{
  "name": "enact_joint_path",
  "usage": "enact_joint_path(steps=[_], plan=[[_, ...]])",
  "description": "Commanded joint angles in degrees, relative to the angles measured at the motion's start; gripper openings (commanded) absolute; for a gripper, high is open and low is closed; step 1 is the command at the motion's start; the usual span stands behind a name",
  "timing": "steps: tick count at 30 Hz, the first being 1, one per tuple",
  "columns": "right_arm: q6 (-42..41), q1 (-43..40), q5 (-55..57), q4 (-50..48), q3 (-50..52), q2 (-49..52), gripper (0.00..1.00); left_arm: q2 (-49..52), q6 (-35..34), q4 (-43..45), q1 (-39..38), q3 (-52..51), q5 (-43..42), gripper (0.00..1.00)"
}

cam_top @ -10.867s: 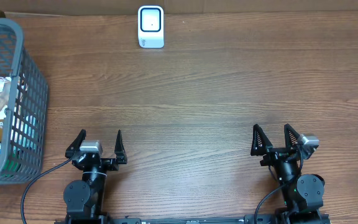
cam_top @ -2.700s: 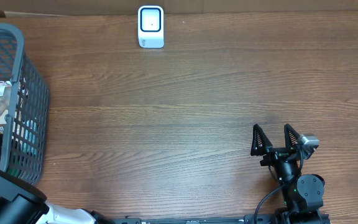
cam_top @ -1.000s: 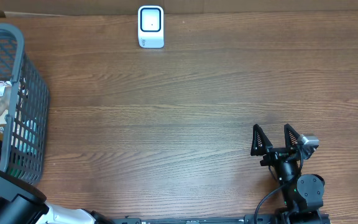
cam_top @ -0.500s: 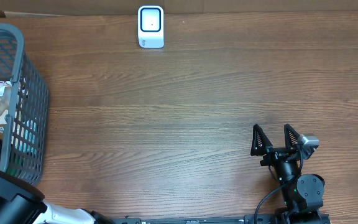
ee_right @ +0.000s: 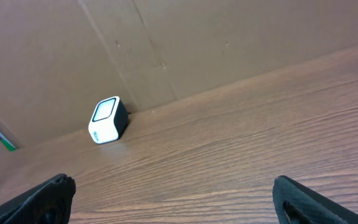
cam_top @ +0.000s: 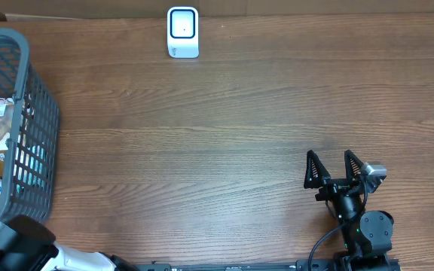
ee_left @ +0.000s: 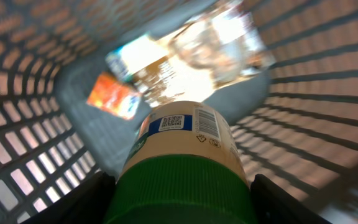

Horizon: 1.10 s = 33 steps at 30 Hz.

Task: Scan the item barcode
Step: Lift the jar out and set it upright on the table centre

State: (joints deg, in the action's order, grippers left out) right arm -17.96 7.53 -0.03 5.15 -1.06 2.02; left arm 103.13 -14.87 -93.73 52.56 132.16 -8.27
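Now the left jaws clamp a green-capped jar point(ee_left: 182, 140) above the basket point(ee_left: 319, 93), while the right jaws stand apart

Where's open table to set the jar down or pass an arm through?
Bare table across the middle, bordered by the basket, the scanner and the right end effector; also right of the scanner to the table edge. Crowded: inside the basket, packets lie beneath the jar held by the left end effector.
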Motion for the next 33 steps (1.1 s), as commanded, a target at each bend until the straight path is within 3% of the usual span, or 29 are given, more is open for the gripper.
enact_joint_path(steps=[1,9,17,24,33], plan=[[0.2,-0.2,-0.3,-0.4,0.6,-0.6,1.0,-5.3,-0.6,-1.7,-4.1,9.0,-5.3,0.32],[0.2,-0.2,-0.3,-0.4,0.6,-0.6,1.0,-13.2,-0.5,-3.1,-23.2,12.5,-5.4,0.32],[0.2,-0.2,-0.3,-0.4,0.6,-0.6,1.0,-12.3,-4.5,-3.0,-48.5,5.5,2.2,0.29],[0.2,-0.2,-0.3,-0.4,0.6,-0.6,1.0,-3.4,-7.3,4.8,-66.4,-3.9,7.0,0.29],[0.2,-0.2,-0.3,-0.4,0.6,-0.6,1.0,13.2,-10.0,12.7,-75.3,-5.1,5.9,0.29]])
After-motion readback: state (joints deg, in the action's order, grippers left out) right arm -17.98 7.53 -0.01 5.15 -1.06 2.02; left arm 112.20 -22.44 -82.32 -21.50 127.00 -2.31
